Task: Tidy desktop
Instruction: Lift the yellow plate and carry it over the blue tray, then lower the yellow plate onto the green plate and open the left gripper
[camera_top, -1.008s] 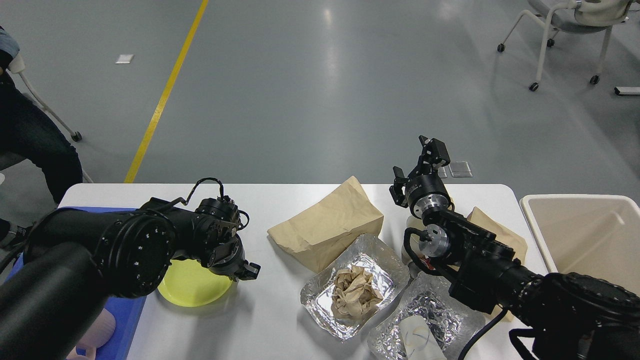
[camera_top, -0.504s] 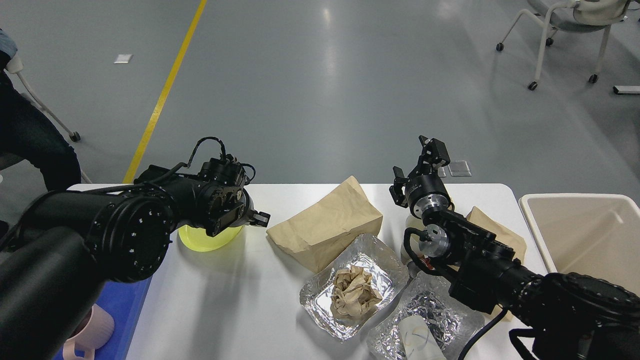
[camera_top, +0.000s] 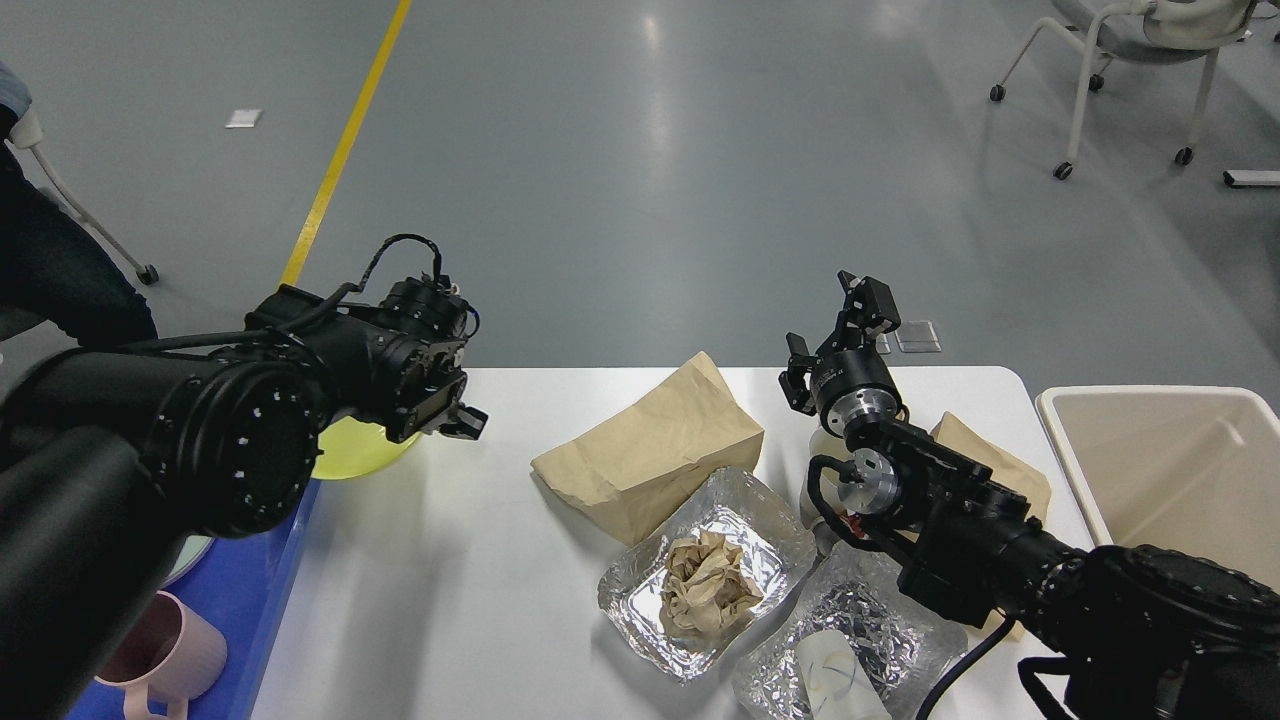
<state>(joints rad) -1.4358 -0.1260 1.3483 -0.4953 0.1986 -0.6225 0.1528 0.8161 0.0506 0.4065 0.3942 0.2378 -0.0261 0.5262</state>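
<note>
Desktop (camera_top: 480, 560), long axis left-right

Bare desktop (camera_top: 450, 580) is lying open between the blue tray (camera_top: 250, 600) and foil trays (camera_top: 640, 600); a paper bag (camera_top: 650, 455) is blocking the middle.

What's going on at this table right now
A two-armed robot is clearing a white desktop. Its left gripper is up at the far-left side with a yellow plate right beneath it, apparently holding the plate, close to the blue tray where a pink mug sits. The right gripper hangs open and empty above the far edge. A brown paper bag, two foil trays with crumpled paper, and a beige bin wait on the right.
</note>
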